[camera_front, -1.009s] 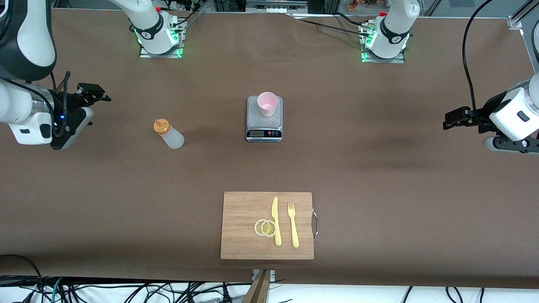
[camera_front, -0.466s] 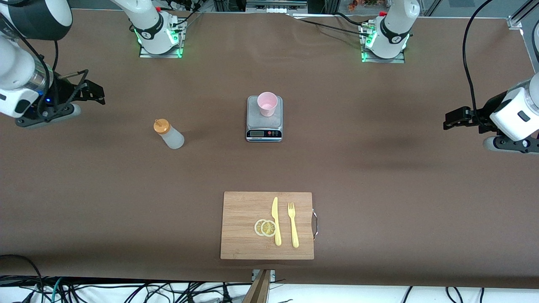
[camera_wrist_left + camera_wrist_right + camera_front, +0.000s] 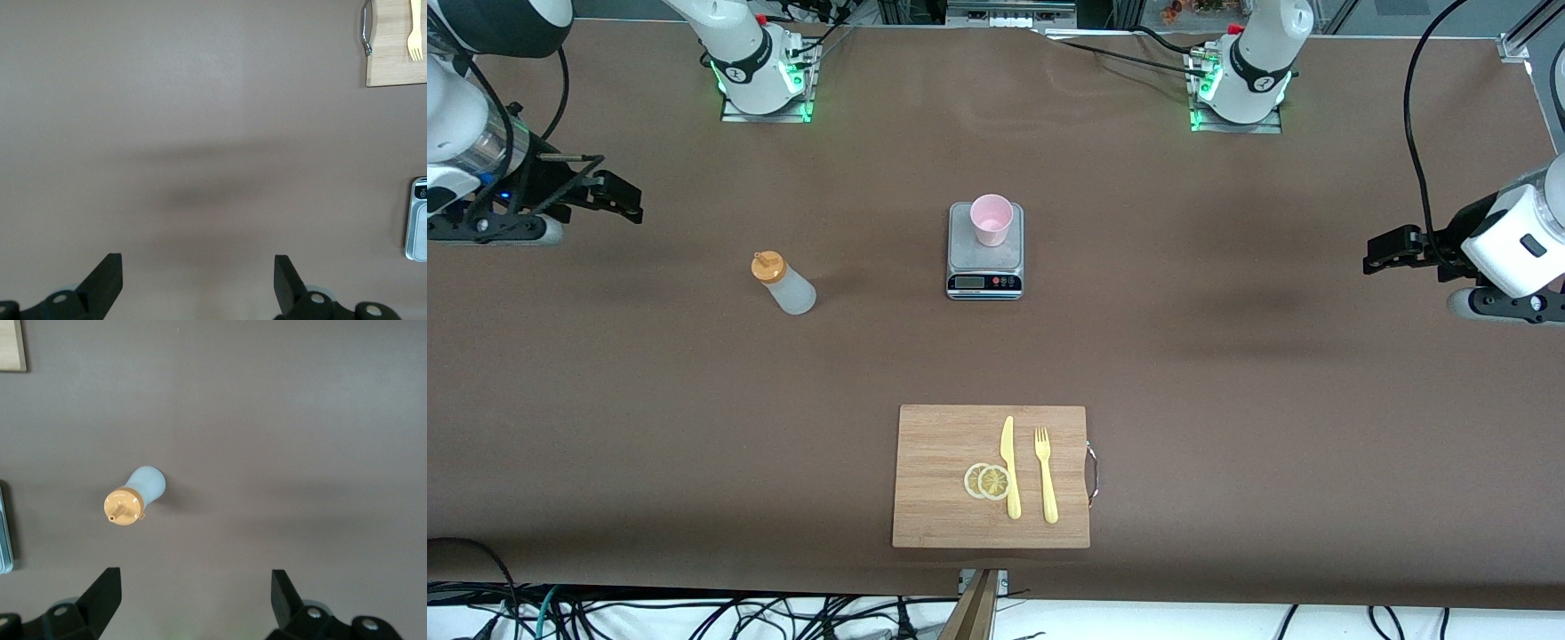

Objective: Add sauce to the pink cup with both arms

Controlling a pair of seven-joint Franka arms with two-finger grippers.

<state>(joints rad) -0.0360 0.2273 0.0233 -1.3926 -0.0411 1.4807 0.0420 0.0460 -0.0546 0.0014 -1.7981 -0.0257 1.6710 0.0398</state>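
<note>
Swinging upward since earlier, the right gripper (image 3: 618,197) is hovering wide open and empty, well apart from the sauce (image 3: 783,284); the left gripper (image 3: 1383,252) is waiting, open and empty, well apart from it too.

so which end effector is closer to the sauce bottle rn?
Right. The right end effector hangs open over bare table at the right arm's end, with the sauce bottle in its wrist view. The left end effector waits open at the left arm's end, past the scale.

Matt brown table (image 3: 1227,400); wooden board (image 3: 943,462); translucent plastic sauce (image 3: 784,284); scale (image 3: 984,253) plate probably steel.
</note>
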